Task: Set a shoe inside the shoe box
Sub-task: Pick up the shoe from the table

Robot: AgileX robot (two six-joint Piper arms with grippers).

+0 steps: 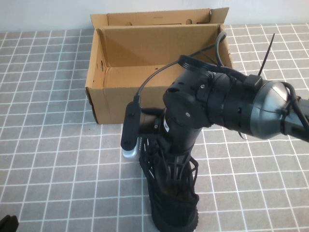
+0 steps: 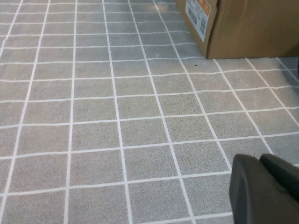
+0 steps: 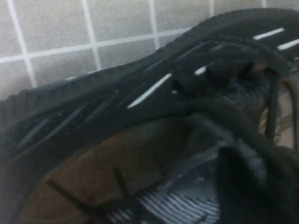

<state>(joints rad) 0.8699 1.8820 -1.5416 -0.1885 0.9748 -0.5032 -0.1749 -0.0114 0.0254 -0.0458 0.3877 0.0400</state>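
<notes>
One shoe (image 1: 171, 198), one box (image 1: 159, 72) and two arms share the desk (image 1: 58, 159), a grey surface ruled into squares by thin white lines. Nearest the robot's side, the shoe stands on the desk near the front edge, a little right of centre, its long axis running toward the box; it is black knit with black laces, short white dashes along its side and a ridged black sole. The right gripper (image 1: 169, 162) comes straight down onto the shoe's far, open end, and the wrist view shows a dark finger (image 3: 252, 182) reaching into the shoe's mouth beside the laces, above a tan insole; the arm's body hides the jaws from above, so I cannot tell how far they are closed or whether they have a grip on the shoe. The left gripper (image 2: 264, 189) sits low over the desk, seen only as a matte black tip in its own wrist view and at the bottom left corner of the high view, closed with nothing between its fingers, well apart from the shoe. Farthest away is the box, brown corrugated cardboard, rectangular, its top open and its flap lid standing up at the back, with a white label on one end; it lies just beyond the shoe without touching it.
</notes>
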